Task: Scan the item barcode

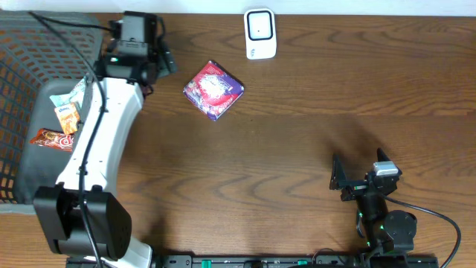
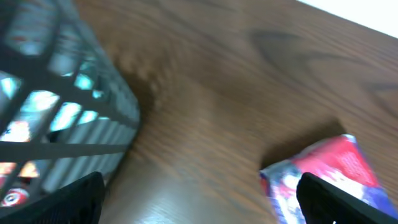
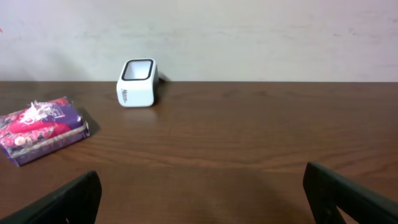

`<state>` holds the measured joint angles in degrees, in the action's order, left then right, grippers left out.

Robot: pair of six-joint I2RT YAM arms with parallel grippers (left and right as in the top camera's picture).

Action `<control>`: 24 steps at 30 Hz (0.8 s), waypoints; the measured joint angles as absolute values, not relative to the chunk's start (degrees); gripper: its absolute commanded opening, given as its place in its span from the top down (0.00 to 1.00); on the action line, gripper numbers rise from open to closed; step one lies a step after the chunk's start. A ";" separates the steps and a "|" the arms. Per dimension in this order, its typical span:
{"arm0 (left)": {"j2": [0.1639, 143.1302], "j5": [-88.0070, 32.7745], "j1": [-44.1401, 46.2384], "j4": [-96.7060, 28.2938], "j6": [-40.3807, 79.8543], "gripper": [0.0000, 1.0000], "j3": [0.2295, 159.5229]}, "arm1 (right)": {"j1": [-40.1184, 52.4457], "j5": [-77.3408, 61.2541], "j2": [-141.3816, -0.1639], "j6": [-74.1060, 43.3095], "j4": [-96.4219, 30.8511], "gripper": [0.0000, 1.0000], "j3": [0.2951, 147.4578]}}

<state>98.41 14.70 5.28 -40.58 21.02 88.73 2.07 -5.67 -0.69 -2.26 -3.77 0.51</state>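
ok so the left tool (image 2: 199, 193) is spread wide with nothing between its fingers; in the overhead view the packet (image 1: 213, 90) lies flat on the surface (image 1: 297, 149) at roughly 4 o'clock from it, near but apart, not gripped; the right tool (image 3: 202, 190) is wide and empty too, parked down at 5 o'clock of the surface, well apart from everything

so I'd call this the pick-up step, scan not yet done; the next move imo calls for getting the left fingers either side of the packet, pinching it without crushing it, then lifting and turning it toward the scanner (image 1: 260, 33), which sits at 1 o'clock from the packet by the far edge; I can't see a barcode on the upward face, so it may need a flip

materials: the packet is a squarish, puffy pouch in shiny crinkly film, purple with red, probably slippery; the scanner is a small rounded white plastic box with a dark-rimmed window; the basket (image 1: 18, 112) at 9 o'clock is dark open mesh with a few snack wrappers (image 1: 63, 119) inside; the surface is smooth dark wood grain with a slight sheen
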 measured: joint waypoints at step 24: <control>98.41 15.07 4.21 -41.60 21.19 0.02 88.73 | 2.07 -18.31 -12.93 0.01 26.72 0.01 11.14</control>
<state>98.41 15.07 4.21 -41.60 21.19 88.73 2.07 -18.31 -12.93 0.01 26.72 11.14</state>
